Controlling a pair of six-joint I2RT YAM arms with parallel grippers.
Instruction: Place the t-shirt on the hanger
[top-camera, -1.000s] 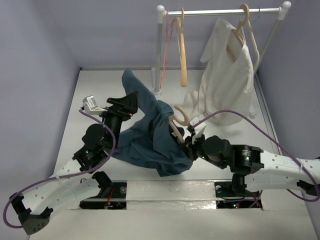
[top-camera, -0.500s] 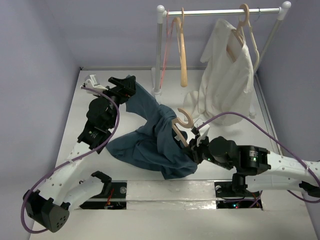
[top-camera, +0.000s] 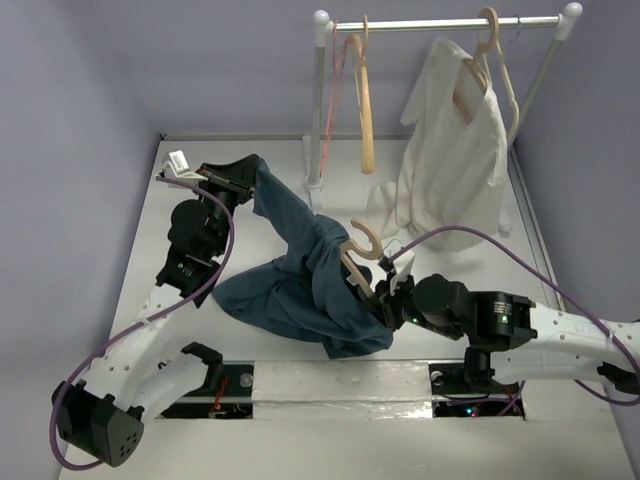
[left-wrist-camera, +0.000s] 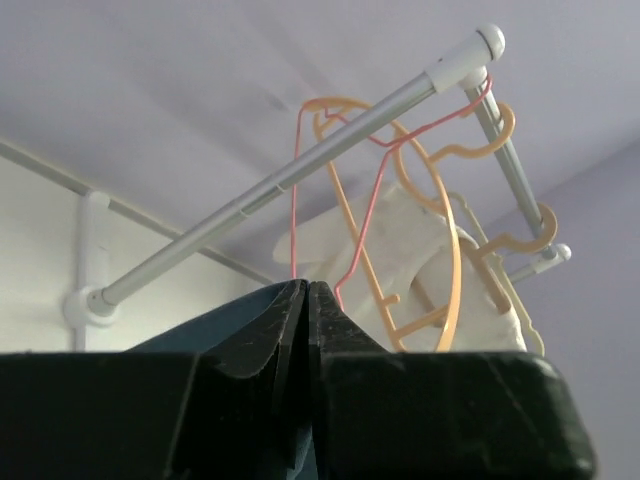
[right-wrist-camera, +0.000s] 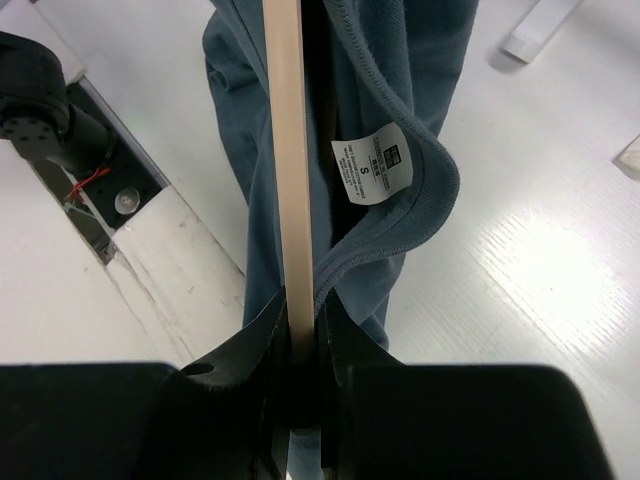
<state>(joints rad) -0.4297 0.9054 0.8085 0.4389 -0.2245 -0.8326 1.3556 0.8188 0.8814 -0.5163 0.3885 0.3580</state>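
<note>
Left hand (top-camera: 240, 180) is clenched on a thin pinch of t-shirt (top-camera: 300, 275), held up at the back. Right hand (top-camera: 388, 302) grips the hanger (top-camera: 357, 248), half buried in the cloth. A hard pull could slip the cloth free or drag the hanger askew.

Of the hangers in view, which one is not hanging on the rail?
The pale tan wood-look hanger, gripped by the right pincer and poking into the dark teal t-shirt; the others hang from the metal rail.
</note>
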